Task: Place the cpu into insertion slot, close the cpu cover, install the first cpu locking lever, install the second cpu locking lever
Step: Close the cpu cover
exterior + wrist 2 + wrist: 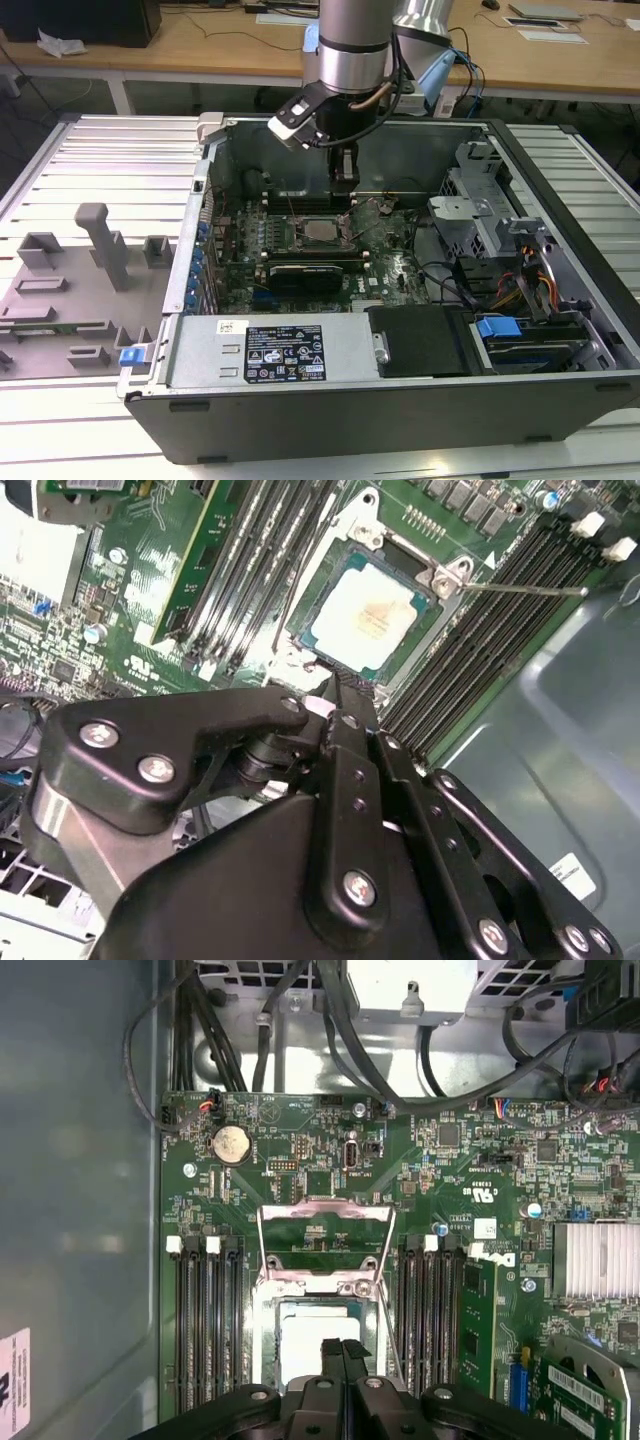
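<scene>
Cpu [372, 615] sits flat in the insertion slot [268, 1345], silver top up, square w/ the frame, so the placing step looks done. Cpu cover [325, 1210] isn't down on it. In the first wrist view it stands tilted up from the slot's far edge, board visible thru its window, which is why the chip lies fully exposed. A thin lever rod [520, 588] juts sideways from a slot corner, out over the memory rows [490, 640]. It looks unlatched, prob. why the cover is free to swing. Another thin wire runs off the slot's opposite side; can't tell its state.

Gripper [342, 1352] hangs just over the slot's far edge, on the side of the cover's hinge. Fingers [330, 1360] are pressed together w/ nothing between them. Closed like that they make one narrow tip, my guess for nudging a plate or rod rather than picking. No contact w/ cpu or cover as far as I can tell. In the exterior view it hangs right above the slot, inside the open pc case [400, 420].
</scene>
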You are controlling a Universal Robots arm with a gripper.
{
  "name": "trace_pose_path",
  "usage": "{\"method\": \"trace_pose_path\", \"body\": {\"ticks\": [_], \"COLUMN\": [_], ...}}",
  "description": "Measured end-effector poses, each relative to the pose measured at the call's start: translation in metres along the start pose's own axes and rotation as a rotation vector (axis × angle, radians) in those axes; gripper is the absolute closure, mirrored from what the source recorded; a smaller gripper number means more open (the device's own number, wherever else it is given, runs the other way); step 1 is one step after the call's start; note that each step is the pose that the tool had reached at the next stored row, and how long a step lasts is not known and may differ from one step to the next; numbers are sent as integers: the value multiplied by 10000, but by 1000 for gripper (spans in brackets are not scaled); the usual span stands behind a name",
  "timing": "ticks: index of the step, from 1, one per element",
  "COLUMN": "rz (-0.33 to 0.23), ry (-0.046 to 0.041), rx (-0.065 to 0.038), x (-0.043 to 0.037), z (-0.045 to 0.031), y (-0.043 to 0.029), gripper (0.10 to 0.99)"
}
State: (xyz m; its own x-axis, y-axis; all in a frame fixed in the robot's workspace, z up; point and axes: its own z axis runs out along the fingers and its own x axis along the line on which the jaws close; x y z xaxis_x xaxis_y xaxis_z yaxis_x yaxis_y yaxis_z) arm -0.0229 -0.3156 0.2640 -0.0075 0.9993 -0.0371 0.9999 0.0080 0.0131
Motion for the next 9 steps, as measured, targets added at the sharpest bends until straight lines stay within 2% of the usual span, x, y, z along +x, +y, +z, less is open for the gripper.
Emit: {"method": "trace_pose_path", "body": {"ticks": [4, 9], "rz": [1, 0], "ry": [0, 0], "rx": [3, 14], "x": [0, -2], "z": [1, 2], "y": [58, 181], "gripper": [980, 980]}}
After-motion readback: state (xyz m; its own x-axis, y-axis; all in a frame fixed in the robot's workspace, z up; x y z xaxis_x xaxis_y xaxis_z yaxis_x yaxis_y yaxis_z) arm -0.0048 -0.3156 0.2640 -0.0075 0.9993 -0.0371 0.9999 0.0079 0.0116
